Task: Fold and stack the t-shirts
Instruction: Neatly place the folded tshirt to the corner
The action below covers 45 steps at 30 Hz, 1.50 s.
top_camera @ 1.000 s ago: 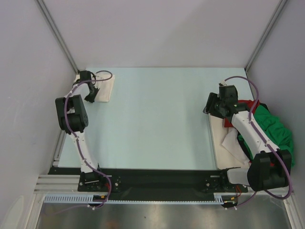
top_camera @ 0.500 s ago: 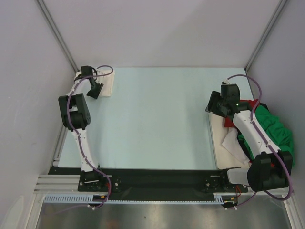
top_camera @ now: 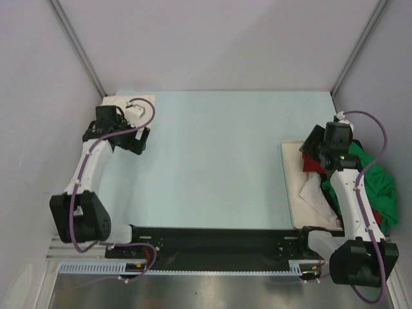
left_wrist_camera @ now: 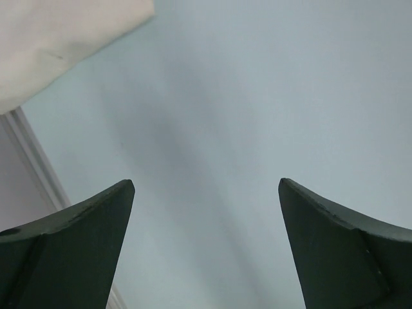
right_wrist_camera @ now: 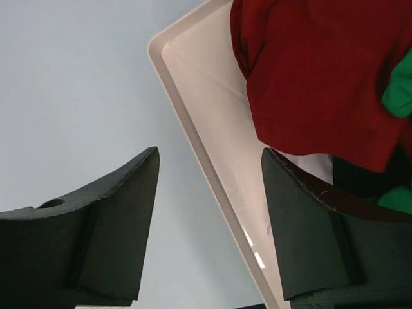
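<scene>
While the left claw (top_camera: 137, 140) hangs over the far left part of the bench (top_camera: 219, 154), its two fingers stand wide apart and nothing is between them. From the left wrist, the left claw (left_wrist_camera: 206, 183) shows only bare, light blue bench in the gap. A cream t-shirt (top_camera: 147, 106) lies folded in the far left corner of the bench, just beyond this claw. From the left wrist, a piece of the cream t-shirt (left_wrist_camera: 58, 45) fills the top left corner, and it is not touching the fingers.

The right claw (top_camera: 312, 141) is over on the right side, above the far corner of a pale tray (top_camera: 288, 187). Its fingers are apart too and they hold nothing. From the right wrist, the rim of the tray (right_wrist_camera: 193, 116) runs through the gap of the right claw (right_wrist_camera: 209, 151).

A red t-shirt (top_camera: 313, 164) lies bunched up in the tray, close to the right claw. From the right wrist, the red t-shirt (right_wrist_camera: 315, 77) is just past one finger. A green t-shirt (top_camera: 380, 180) is heaped on the right side of the tray, next to the red one and partly under the right arm. A bit of the green t-shirt (right_wrist_camera: 402, 84) peeks in at the edge of the right wrist view. A crumpled white cloth (top_camera: 312, 193) lies in the tray nearer the arm bases.
</scene>
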Each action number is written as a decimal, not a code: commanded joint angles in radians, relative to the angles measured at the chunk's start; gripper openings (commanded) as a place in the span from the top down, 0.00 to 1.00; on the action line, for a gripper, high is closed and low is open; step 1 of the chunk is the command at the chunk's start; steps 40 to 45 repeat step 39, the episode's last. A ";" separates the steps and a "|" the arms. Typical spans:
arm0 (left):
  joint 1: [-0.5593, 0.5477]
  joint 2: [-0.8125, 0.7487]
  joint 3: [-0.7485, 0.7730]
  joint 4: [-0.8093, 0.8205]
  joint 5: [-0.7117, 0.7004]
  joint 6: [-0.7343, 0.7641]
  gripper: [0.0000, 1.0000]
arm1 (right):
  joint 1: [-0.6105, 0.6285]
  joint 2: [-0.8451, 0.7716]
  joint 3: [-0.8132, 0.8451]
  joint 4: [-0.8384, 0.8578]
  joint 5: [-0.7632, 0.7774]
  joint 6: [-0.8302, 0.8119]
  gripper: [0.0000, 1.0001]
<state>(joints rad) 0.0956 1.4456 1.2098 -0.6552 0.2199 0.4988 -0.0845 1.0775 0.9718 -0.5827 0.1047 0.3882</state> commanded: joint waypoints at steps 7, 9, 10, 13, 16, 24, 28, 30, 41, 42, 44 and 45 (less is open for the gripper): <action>-0.011 -0.408 -0.348 0.028 0.150 -0.005 0.00 | 0.000 -0.200 -0.136 0.058 -0.051 -0.011 0.31; -0.011 -0.511 -0.412 0.035 0.157 -0.003 0.00 | 0.000 -0.220 -0.146 0.046 -0.069 -0.009 0.31; -0.011 -0.537 -0.433 0.042 0.162 -0.003 0.00 | 0.000 -0.241 -0.153 0.043 -0.085 -0.006 0.31; -0.013 -0.608 -0.506 0.042 0.151 -0.019 0.00 | 0.000 -0.278 -0.185 0.037 -0.127 -0.003 0.31; -0.014 -0.659 -0.559 0.054 0.104 -0.002 0.00 | 0.000 -0.336 -0.223 0.037 -0.151 -0.003 0.31; -0.014 -0.714 -0.628 0.163 0.018 -0.075 0.00 | 0.000 -0.392 -0.248 0.026 -0.169 -0.009 0.30; -0.014 -0.723 -0.635 0.163 0.033 -0.069 0.00 | 0.000 -0.393 -0.252 0.032 -0.174 -0.009 0.30; -0.014 -0.735 -0.645 0.163 0.033 -0.066 0.00 | 0.000 -0.390 -0.255 0.035 -0.174 -0.009 0.30; -0.014 -0.740 -0.645 0.166 -0.003 -0.075 0.00 | 0.000 -0.389 -0.255 0.035 -0.178 -0.011 0.30; -0.014 -0.740 -0.645 0.166 -0.003 -0.075 0.00 | 0.000 -0.389 -0.255 0.035 -0.178 -0.011 0.30; -0.014 -0.740 -0.645 0.166 -0.003 -0.075 0.00 | 0.000 -0.389 -0.255 0.035 -0.178 -0.011 0.30; -0.014 -0.740 -0.645 0.166 -0.003 -0.075 0.00 | 0.000 -0.389 -0.255 0.035 -0.178 -0.011 0.30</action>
